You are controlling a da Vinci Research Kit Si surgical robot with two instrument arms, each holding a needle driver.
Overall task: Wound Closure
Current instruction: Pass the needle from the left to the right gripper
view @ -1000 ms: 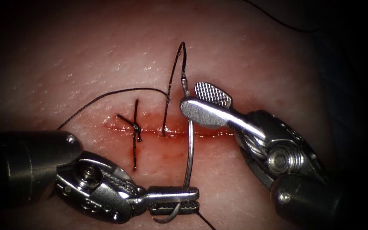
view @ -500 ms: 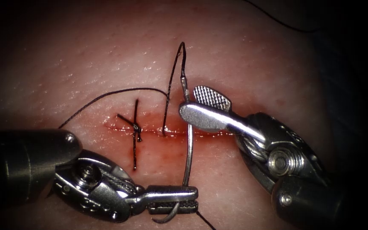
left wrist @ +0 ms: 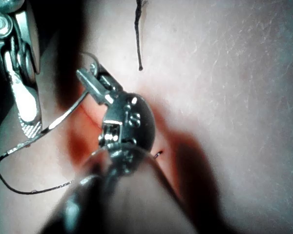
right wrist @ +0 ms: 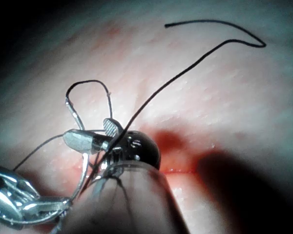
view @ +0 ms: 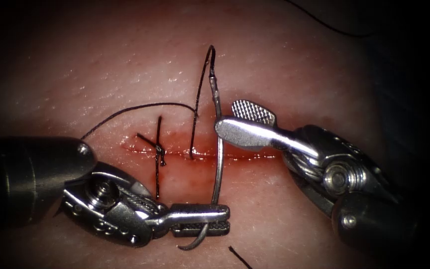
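Now, needle [view: 218,164]: above the tissue [view: 100,65], across the cut [view: 245,155], not in it.
Left tool [view: 200,220]: jaws closed on needle near its point.
Right tool [view: 242,122]: jaws wide open beside needle's tail, holding nothing.
Thread [view: 202,79]: loops from tail into cut.

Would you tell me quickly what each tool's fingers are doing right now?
Left tool: closed on the needle, near its pointed end.
Right tool: open, holding nothing, beside the needle's thread end.

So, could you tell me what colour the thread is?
Black thread, clearest in the endoscope view.
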